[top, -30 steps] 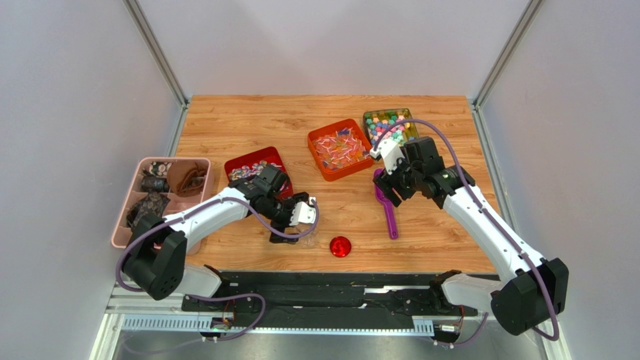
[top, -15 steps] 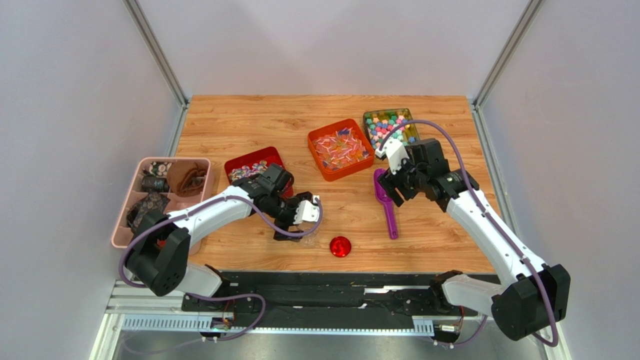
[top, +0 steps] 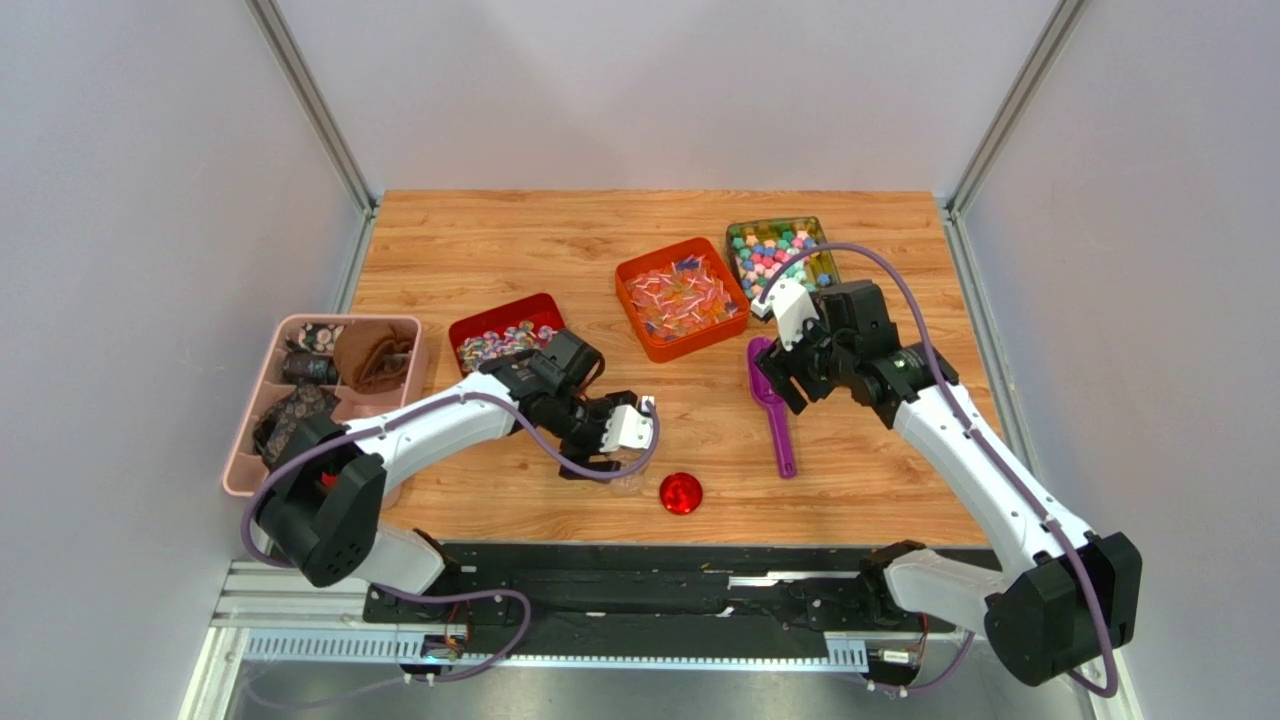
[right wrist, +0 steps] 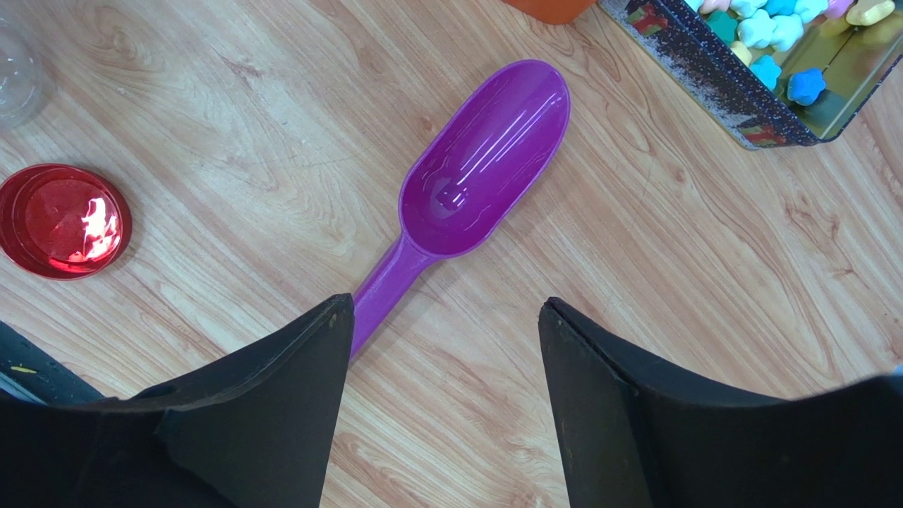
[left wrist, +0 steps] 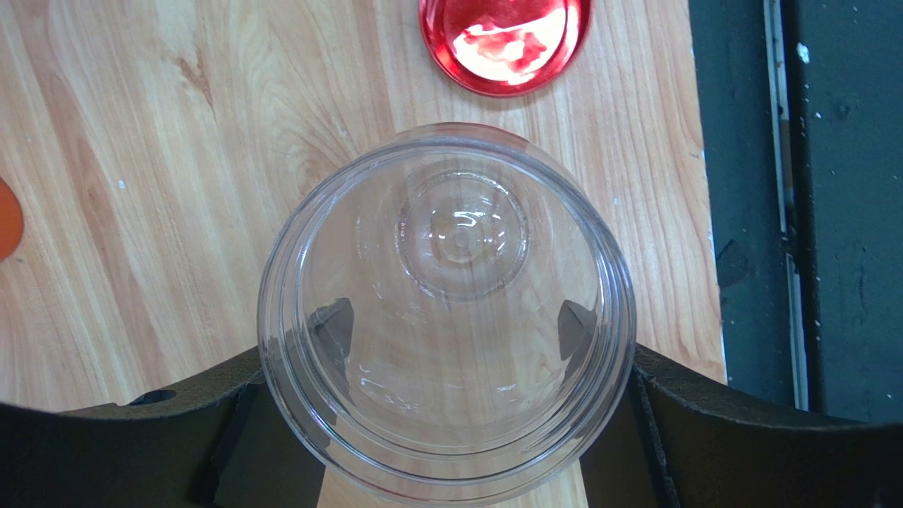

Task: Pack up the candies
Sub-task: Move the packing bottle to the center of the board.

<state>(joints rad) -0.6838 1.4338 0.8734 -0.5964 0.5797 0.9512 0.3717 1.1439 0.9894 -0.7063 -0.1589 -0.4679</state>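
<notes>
Since the earlier frames were taken, the jar [left wrist: 456, 228] is being brought closer to the lid [left wrist: 505, 42]. The left gripper [left wrist: 450, 328] is now being seen slightly further right over the table [top: 496, 240], while the right gripper [right wrist: 445, 307] is being kept almost where it was half a second ago.

The jar is being clasped by the left gripper, its fingers [left wrist: 700, 423] being spread to the jar's full width and pressed on opposite sides. The jar is being held mouth up, just beside the lid.

The right gripper's fingers [right wrist: 265, 423] are being held wide apart above the scoop [right wrist: 477, 164], which is lying flat on the table. No finger is touching the handle.

The candies [top: 496, 342] are being left at the far side, in the red tray [top: 519, 311], the orange tray [top: 643, 338] and the tin [top: 819, 240].
</notes>
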